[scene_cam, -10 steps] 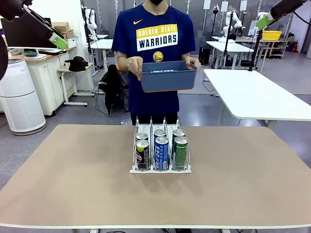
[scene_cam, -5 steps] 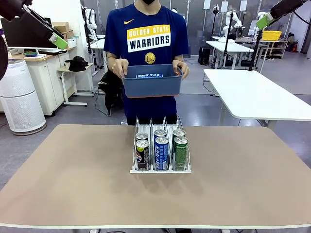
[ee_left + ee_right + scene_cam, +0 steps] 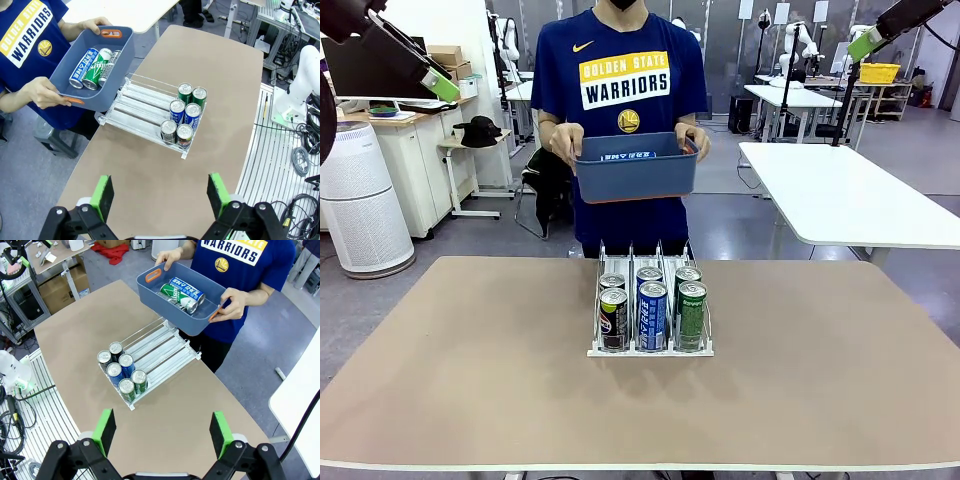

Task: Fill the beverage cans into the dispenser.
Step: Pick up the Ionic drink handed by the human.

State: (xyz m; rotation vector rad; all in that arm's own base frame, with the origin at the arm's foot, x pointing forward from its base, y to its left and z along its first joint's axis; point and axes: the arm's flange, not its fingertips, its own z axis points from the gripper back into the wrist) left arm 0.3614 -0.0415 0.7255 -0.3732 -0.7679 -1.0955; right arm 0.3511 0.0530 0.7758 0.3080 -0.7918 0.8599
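Observation:
The dispenser [image 3: 650,349] stands mid-table with several beverage cans [image 3: 653,315] upright at its near end: black in the left lane, blue in the middle, green in the right. Its far halves are bare rails [image 3: 137,100]. Across the table a person holds a blue-grey bin [image 3: 635,178] in both hands above the far edge. Three more cans [image 3: 92,67] lie in it, also seen from the right wrist [image 3: 181,291]. My left gripper [image 3: 160,195] hangs open high above the table, holding nothing. My right gripper [image 3: 162,432] is likewise open and high up. Both are far from the dispenser [image 3: 165,351].
The tan table [image 3: 470,380] is bare around the dispenser. A white air purifier [image 3: 360,200] stands off to the left, and another white table [image 3: 850,200] lies beyond the right corner. A white robot base [image 3: 295,100] and cables sit at the table's near side.
The person has shifted left, stepped closer to the table's far edge and brought the bin to the centre above the dispenser's far end. Both arms have stayed still.

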